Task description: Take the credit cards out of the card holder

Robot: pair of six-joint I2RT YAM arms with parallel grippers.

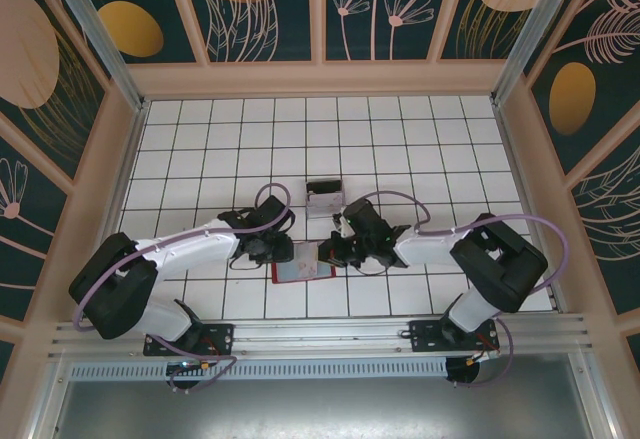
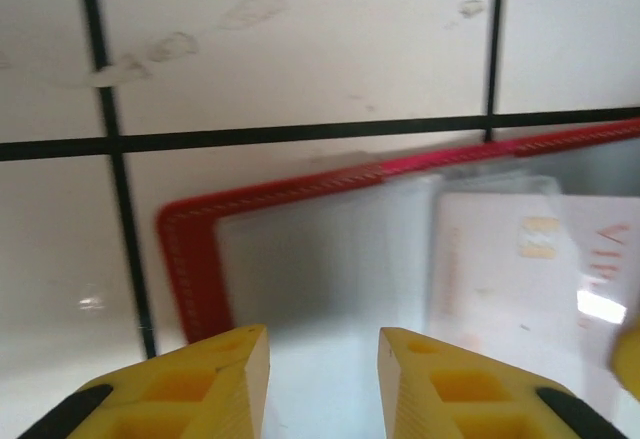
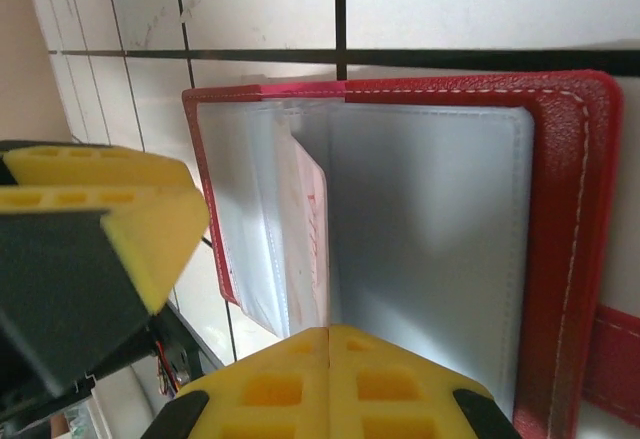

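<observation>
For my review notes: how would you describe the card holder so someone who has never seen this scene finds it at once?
On the white tiled table, look at the near middle, where the left end effector and right end effector meet. The card holder lies open there. Unlike the small box just behind it, it is flat and red-rimmed, with grey-clear plastic sleeves.

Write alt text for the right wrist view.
An open red card holder lies on a white tiled table, its clear sleeves fanned, a pale card showing in one. The right gripper is shut at the sleeves' lower edge; a yellow finger of the left gripper sits at left.
</observation>
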